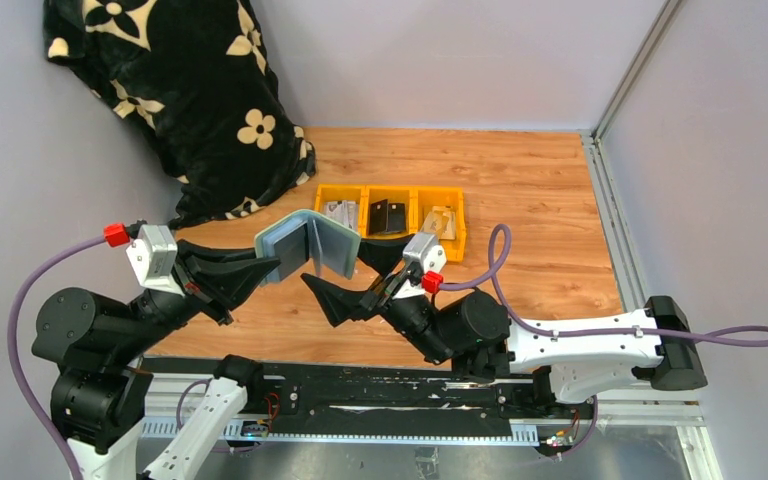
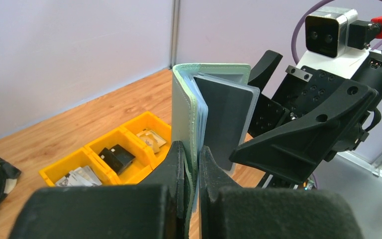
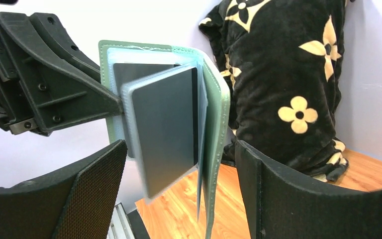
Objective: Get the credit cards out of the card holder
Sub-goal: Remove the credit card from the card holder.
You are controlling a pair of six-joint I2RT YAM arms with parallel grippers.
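Green and soft, the card holder (image 1: 310,245) hangs in the air over the wooden desk (image 1: 520,200), in the middle of the top view and just in front of the yellow bins (image 1: 412,212). It stands open like a little book, with its clear pages fanned out. Your left claw (image 2: 193,149) is pressed together and pinches the left side edge of the green cover, so the holder stands upright. Your right claw (image 3: 179,149) is spread wide and holds nothing. In the right wrist view its two black fingers sit low on each side of the loose pages, and one dark grey card (image 3: 164,134) shows in the front page, between them. I think the step now is to grip the holder's right side with the right claw. Keep the left claw tight, so the holder does not slip or turn. Move the right claw up so its fingers close on the right side edge of the holder. I cannot tell which side of the clear page is open, so look for that next. Then pull the card slowly and straight out that way. If you squeeze the page with the card, the whole holder may come along and tug out of the left claw.
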